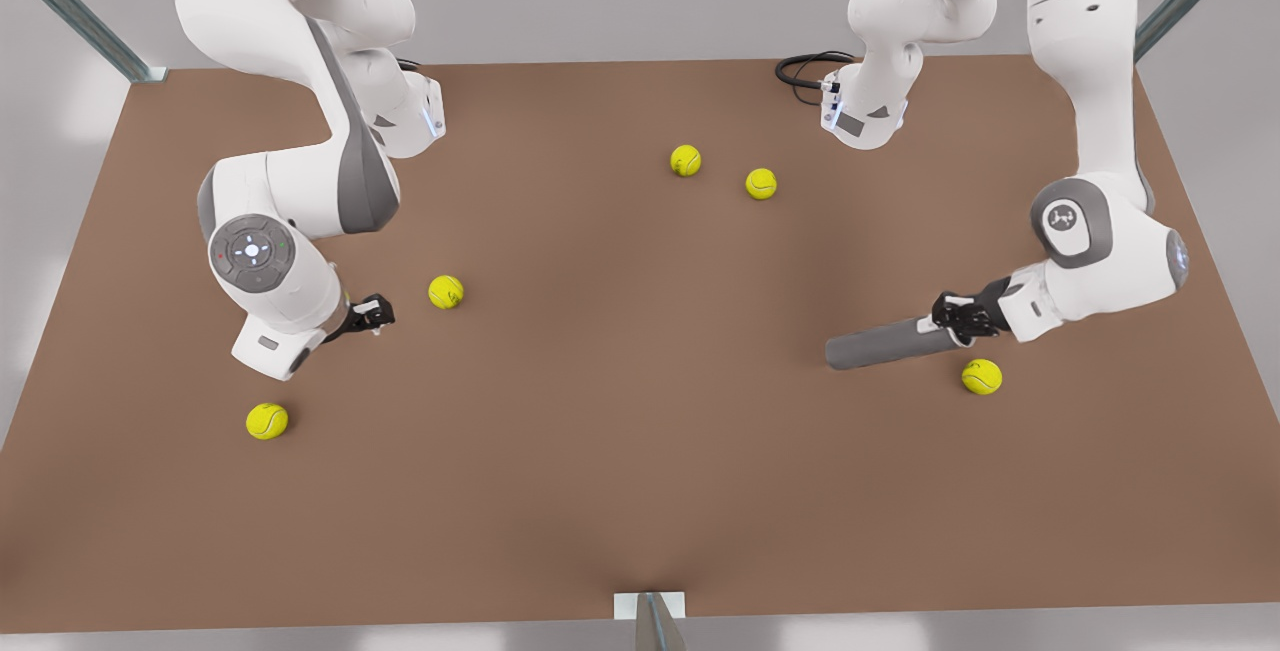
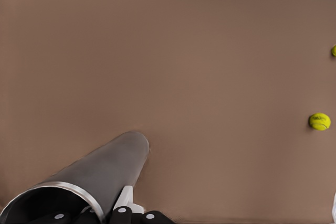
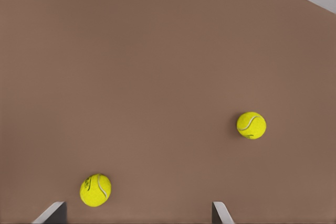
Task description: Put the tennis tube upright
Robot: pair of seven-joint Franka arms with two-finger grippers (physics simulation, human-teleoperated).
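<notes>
The grey tennis tube [image 1: 880, 344] lies on its side on the brown table [image 1: 620, 451], toward the front view's right. My left gripper [image 1: 957, 316] is shut on its silvery-rimmed end [image 2: 52, 188]. In the left wrist view the tube's body [image 2: 105, 169] stretches away from the fingers [image 2: 124, 203], its far end down at the table. At the front view's left, my right gripper [image 1: 375, 313] hangs low over the table, open and holding nothing. Its fingertips [image 3: 53, 212] frame a tennis ball [image 3: 95, 190] on the table beyond them.
Several yellow-green tennis balls are scattered about: one [image 1: 981, 376] right beside the tube's held end, one [image 1: 446, 291] near the right gripper, one [image 1: 267, 421] toward the front-left, two [image 1: 685, 160] [image 1: 761, 183] farther back. A black cable [image 1: 805, 69] loops at the back.
</notes>
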